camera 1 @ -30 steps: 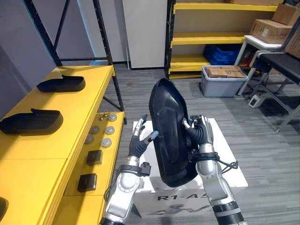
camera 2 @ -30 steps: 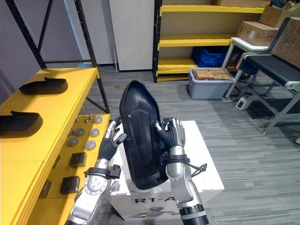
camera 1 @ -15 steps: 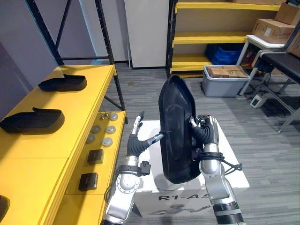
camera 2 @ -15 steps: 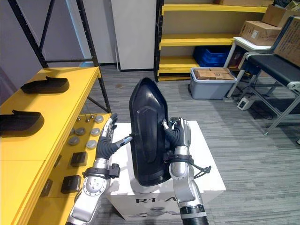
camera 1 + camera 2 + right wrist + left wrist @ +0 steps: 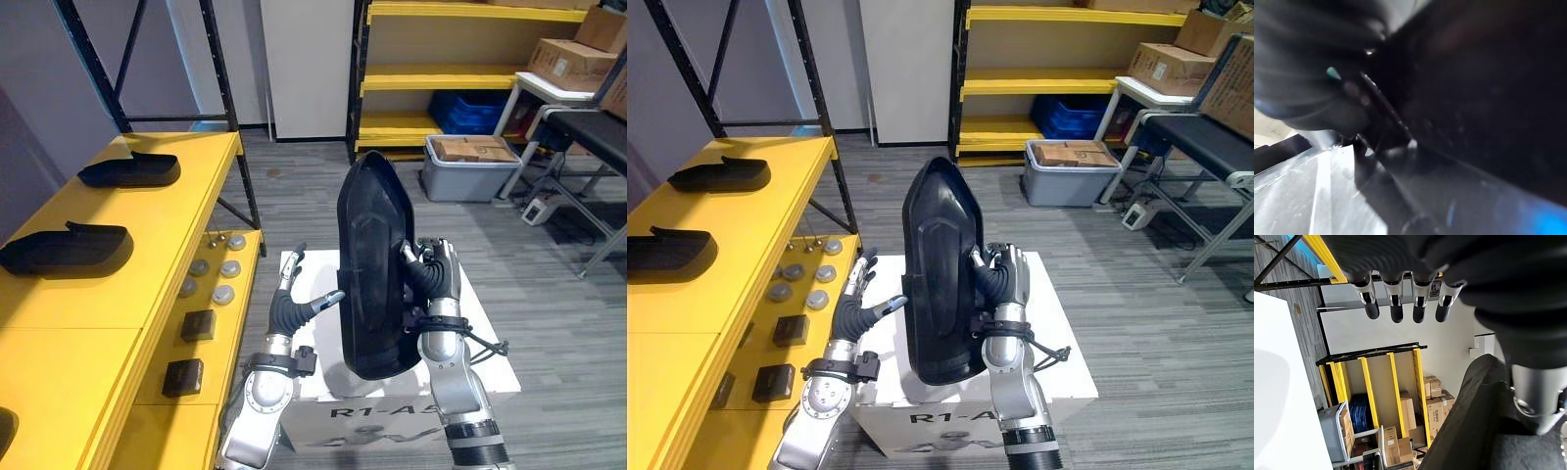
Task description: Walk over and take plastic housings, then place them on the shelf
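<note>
Yellow shelf (image 5: 147, 284) at my left: far housing (image 5: 129, 169), near housing (image 5: 64, 251) lying flat. Above white box (image 5: 1053, 304) I hold the tall plastic housing (image 5: 372, 274) upright; right hand (image 5: 431, 279) curled on its edge, left hand (image 5: 286, 311) straight-fingered, thumb touching it.

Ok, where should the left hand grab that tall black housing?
Its long left edge at mid-height, from the robot's left. The housing stands upright and narrow, the right hand is curled round the opposite edge, and the left hand has straight fingers, just the thumb touching. Gripping level with the right hand should keep it from tipping.
</note>
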Controlling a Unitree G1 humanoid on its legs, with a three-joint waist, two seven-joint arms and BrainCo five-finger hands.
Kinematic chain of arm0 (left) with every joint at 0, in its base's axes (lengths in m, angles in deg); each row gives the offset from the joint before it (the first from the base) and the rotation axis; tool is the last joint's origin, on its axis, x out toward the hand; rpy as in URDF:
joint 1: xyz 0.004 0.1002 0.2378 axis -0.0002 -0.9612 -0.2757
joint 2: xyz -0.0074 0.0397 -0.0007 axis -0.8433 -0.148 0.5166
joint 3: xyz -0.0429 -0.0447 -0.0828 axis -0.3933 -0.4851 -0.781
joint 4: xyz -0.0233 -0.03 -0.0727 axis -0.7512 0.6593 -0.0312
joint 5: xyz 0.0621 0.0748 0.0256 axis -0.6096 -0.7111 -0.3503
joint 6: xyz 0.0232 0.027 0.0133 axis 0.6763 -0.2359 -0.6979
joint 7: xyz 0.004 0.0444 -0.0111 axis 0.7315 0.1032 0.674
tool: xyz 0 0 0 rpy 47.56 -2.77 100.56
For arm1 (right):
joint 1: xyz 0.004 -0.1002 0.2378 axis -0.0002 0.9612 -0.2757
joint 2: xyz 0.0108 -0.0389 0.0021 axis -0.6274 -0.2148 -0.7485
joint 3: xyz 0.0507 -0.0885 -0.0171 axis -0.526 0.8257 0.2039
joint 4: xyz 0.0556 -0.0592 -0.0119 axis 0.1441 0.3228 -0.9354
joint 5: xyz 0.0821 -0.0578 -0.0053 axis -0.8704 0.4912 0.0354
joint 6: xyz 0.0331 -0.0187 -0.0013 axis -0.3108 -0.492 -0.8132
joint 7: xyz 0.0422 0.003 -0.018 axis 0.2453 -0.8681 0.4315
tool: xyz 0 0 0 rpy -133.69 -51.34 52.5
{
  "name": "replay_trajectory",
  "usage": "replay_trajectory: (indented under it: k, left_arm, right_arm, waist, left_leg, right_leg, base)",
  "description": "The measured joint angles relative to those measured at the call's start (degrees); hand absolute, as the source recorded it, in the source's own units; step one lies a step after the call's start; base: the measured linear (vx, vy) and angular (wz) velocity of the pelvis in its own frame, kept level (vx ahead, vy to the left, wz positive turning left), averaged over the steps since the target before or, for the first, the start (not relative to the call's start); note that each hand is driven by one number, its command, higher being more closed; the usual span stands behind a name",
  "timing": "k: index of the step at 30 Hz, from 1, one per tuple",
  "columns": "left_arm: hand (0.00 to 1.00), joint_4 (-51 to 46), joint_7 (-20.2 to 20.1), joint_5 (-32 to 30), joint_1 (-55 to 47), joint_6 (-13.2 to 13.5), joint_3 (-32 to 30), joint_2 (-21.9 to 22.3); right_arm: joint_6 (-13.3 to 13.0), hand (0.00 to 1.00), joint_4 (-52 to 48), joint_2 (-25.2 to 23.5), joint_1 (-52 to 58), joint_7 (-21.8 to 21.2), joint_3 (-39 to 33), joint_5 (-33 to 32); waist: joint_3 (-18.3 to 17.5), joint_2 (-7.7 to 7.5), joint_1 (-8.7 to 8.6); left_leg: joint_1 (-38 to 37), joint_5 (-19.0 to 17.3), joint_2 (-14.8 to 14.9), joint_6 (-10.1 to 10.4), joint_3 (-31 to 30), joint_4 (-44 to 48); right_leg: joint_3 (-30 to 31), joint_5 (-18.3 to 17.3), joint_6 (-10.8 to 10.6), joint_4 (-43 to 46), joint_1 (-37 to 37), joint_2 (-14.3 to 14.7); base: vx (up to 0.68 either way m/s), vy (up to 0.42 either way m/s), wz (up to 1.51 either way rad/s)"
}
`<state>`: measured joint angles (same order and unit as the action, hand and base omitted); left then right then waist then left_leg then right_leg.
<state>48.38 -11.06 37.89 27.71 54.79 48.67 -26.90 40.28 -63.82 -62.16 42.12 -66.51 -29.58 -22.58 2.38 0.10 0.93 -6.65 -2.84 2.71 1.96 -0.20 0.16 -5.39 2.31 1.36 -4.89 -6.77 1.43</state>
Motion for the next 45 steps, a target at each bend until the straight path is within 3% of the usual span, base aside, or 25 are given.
replay_trajectory:
  k: [20, 26, 35, 36, 45]
  left_arm:
    - [0.0, -0.9, -1.1, -0.2, -0.8, 0.6, 5.8, -0.8]
    - [0.0, -1.0, -1.1, 4.2, -0.8, 1.4, 6.7, -1.2]
    - [0.0, -1.0, -1.1, 4.7, -0.9, 1.5, 6.7, -1.4]
    - [1.0, -1.0, -1.2, 4.7, -0.9, 1.5, 6.7, -1.4]
    - [1.0, 2.3, -1.1, 4.1, -1.1, 0.7, 5.4, -1.4]
  right_arm:
    - [1.0, 1.0, 2.0, 1.0, -3.4, 0.6, 1.0, 2.8]
    - [1.0, 1.0, 3.5, 1.3, -5.1, 0.4, 2.8, 4.0]
    - [1.0, 1.0, 5.0, 2.2, -6.4, 0.5, 3.9, 4.0]
    - [1.0, 1.0, 5.0, 2.1, -6.8, 0.5, 4.3, 4.0]
    - [1.0, 1.0, 4.3, 2.0, -6.9, 0.5, 5.3, 3.6]
  waist:
    - [0.0, -0.11, 0.07]
    - [0.0, -0.19, 0.27]
    - [-0.1, -0.32, 0.29]
    - [-0.1, -0.32, 0.27]
    - [-0.1, -0.34, 0.19]
  left_leg:
    - [0.5, 0.0, 0.0, 0.0, 0.0, 0.0]
    - [0.5, 0.0, 0.0, 0.0, 0.0, 0.0]
    - [0.6, 0.0, 0.0, 0.0, 0.0, 0.0]
    - [0.6, 0.0, 0.0, 0.0, 0.0, 0.0]
    - [0.5, 0.0, 0.0, 0.0, 0.2, 0.0]
  right_leg:
    - [0.0, 0.0, 0.0, 0.0, 0.5, 0.0]
    - [0.0, 0.0, 0.0, 0.0, 0.5, 0.0]
    - [-0.1, 0.0, 0.0, 0.0, 0.5, -0.1]
    - [0.0, 0.0, 0.0, 0.0, 0.5, -0.1]
    - [0.2, 0.0, 0.0, 0.0, 0.5, 0.0]
  base:
    - [0.0, 0.0, 0.0]
    - [0.0, 0.0, 0.0]
    - [0.0, 0.0, 0.0]
    - [0.0, 0.0, 0.0]
    - [0.0, 0.0, 0.0]
